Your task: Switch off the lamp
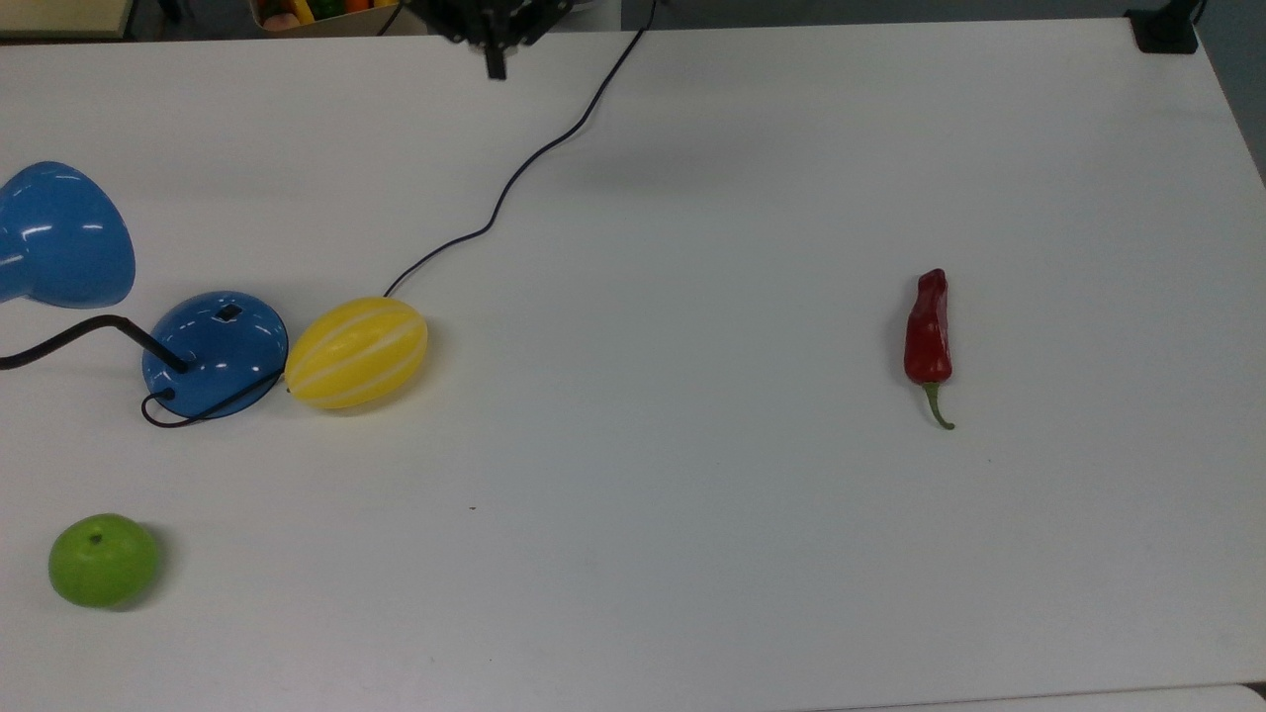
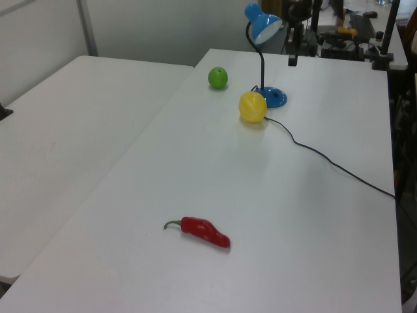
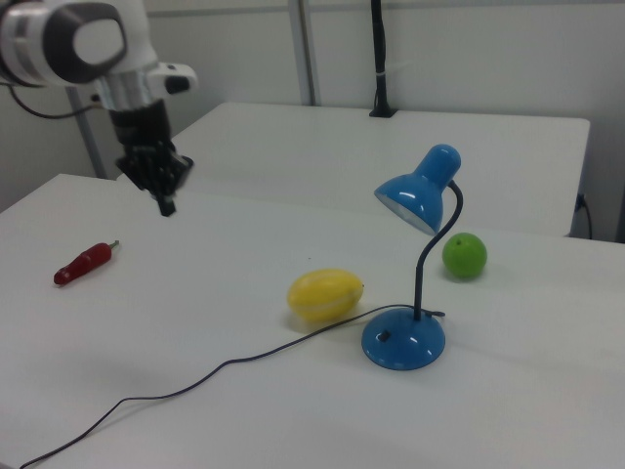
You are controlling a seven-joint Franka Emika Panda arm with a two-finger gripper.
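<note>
Nearest in the right view, the lamp (image 3: pixel 403 337) stands on the table (image 3: pixel 244 420), melon (image 3: pixel 325 295) at its ten o'clock; farther, at ten o'clock, the fingers (image 3: pixel 166 203) hang pressed together, holding nothing.

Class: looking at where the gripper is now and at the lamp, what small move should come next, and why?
Probably none toward the lamp: the gripper hangs high, well clear of its switch, and the shade shows no glow. Likely just settle the arm.
</note>
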